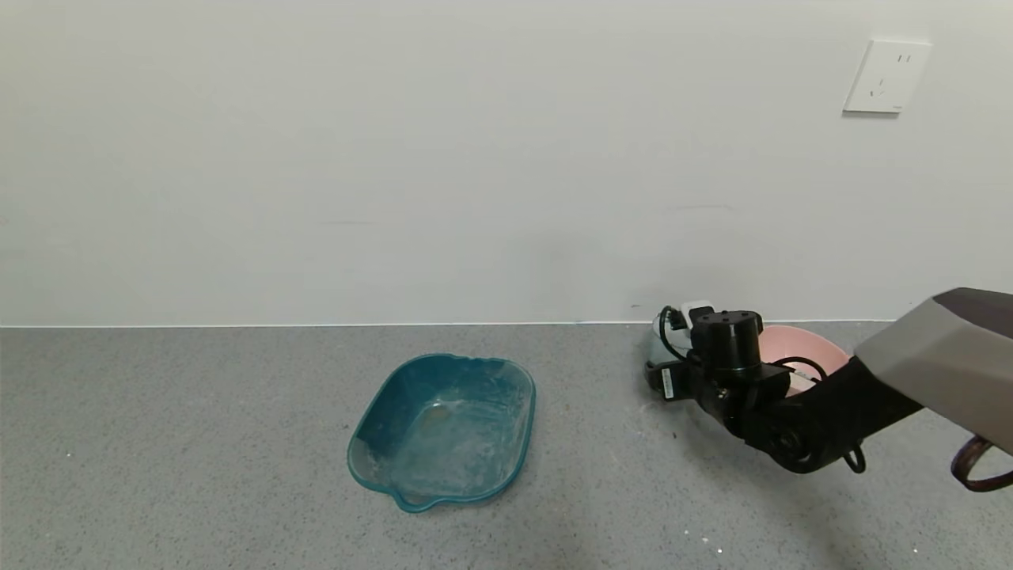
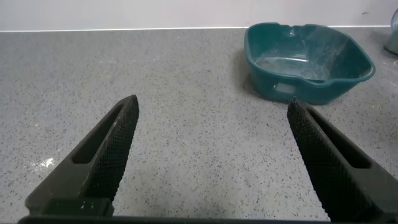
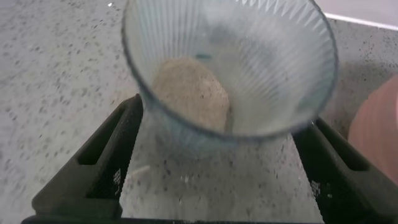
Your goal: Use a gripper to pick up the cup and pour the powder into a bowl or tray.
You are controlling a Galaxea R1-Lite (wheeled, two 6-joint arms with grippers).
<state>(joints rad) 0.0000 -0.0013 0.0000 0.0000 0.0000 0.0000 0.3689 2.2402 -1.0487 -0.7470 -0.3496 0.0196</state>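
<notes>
The cup (image 3: 249,68) is a ribbed, translucent pale blue-green tumbler standing upright on the grey counter, with beige powder (image 3: 189,93) heaped on its bottom. My right gripper (image 3: 222,118) is open, with one black finger on each side of the cup's lower body and a gap showing at each finger. In the head view the right gripper (image 1: 663,366) hides most of the cup (image 1: 655,339). The pale pink bowl (image 1: 807,345) stands just right of the cup, partly behind the arm. My left gripper (image 2: 211,107) is open and empty over bare counter, out of the head view.
A teal squarish tray (image 1: 443,431) with whitish residue sits on the counter, left of the cup; it also shows in the left wrist view (image 2: 308,59). The white wall runs close behind the cup and bowl. A wall socket (image 1: 886,76) is high on the right.
</notes>
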